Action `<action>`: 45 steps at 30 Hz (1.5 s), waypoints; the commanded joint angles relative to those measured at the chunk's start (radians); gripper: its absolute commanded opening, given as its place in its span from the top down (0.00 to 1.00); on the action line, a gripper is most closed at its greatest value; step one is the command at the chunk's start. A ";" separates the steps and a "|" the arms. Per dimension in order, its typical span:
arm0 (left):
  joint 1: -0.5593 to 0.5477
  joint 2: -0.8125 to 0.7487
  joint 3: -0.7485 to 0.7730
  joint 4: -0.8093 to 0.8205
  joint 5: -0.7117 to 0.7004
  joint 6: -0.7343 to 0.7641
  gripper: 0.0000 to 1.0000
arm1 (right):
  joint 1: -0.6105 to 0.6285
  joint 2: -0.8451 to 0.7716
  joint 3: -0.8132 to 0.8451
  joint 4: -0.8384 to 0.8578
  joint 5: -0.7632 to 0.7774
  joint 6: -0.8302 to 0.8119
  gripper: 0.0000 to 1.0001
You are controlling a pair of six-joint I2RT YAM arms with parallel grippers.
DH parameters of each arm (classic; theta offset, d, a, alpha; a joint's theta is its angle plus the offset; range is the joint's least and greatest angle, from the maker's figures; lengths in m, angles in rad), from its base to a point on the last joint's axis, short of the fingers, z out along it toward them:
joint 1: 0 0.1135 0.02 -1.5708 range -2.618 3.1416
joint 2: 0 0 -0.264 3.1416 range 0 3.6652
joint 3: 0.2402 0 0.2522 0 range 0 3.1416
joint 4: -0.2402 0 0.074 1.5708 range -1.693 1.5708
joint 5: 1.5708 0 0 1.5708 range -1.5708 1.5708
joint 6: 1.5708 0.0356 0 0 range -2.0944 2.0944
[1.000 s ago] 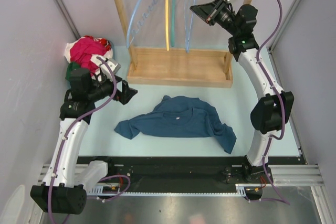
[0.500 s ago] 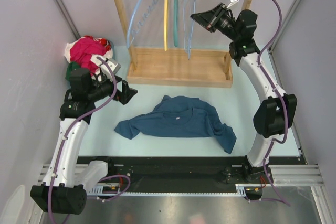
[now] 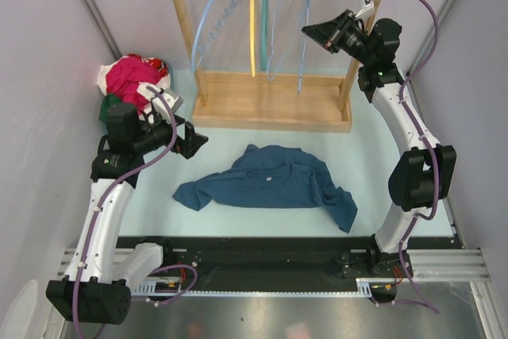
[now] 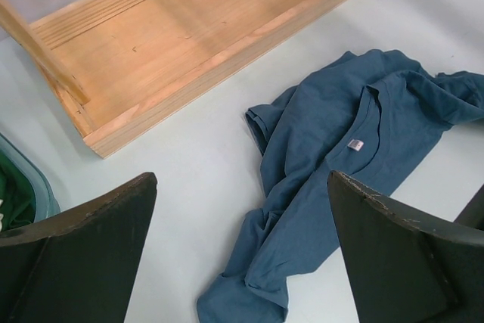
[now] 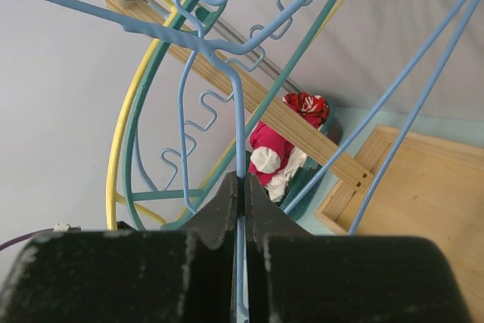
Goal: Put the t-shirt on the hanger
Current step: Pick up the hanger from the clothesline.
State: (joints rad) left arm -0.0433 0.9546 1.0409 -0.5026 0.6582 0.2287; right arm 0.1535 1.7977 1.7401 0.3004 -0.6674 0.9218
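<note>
The dark teal-blue t-shirt (image 3: 274,184) lies crumpled on the table, collar and white label up; it also shows in the left wrist view (image 4: 340,164). The thin pale blue wire hanger (image 3: 290,21) hangs from the wooden rail, swung to the right. My right gripper (image 3: 308,31) is shut on one wire of the hanger (image 5: 239,111), with the wire pinched between the jaws (image 5: 242,183). My left gripper (image 3: 198,139) is open and empty, above the table left of the shirt (image 4: 242,179).
A wooden rack with a tray base (image 3: 270,101) stands at the back. A thick light-blue ridged hanger (image 3: 208,21), a yellow hanger (image 3: 253,29) and a teal hanger (image 3: 263,13) hang on it. A pile of pink-red, white and green clothes (image 3: 135,81) lies at the far left.
My right gripper has moved right and slightly down, drawing the wire hanger rightward away from the other hangers. The left arm and the t-shirt have not moved.
</note>
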 commanded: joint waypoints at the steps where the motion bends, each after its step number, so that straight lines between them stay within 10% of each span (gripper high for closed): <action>1: 0.006 -0.014 -0.010 0.015 0.011 0.012 0.00 | -0.020 -0.075 -0.020 0.037 0.015 -0.018 1.00; 21: 0.006 -0.007 -0.007 0.003 0.009 0.026 0.00 | -0.057 -0.084 -0.011 -0.006 0.077 -0.115 1.00; 31: 0.006 -0.068 -0.035 -0.094 0.092 0.200 0.00 | -0.061 -0.309 -0.322 -0.135 -0.156 -0.168 1.00; 37: 0.006 -0.143 -0.082 -0.207 0.256 0.415 0.00 | -0.072 -0.514 -0.536 -0.477 -0.368 -0.337 1.00; 45: -0.006 -0.185 -0.105 -0.356 0.388 0.707 0.00 | -0.057 -0.721 -0.637 -1.085 -0.492 -0.966 1.00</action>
State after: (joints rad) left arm -0.0437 0.7845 0.9520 -0.7967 0.9302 0.7506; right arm 0.0853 1.1477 1.1126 -0.4721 -1.0687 0.2989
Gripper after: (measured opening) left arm 0.996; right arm 0.022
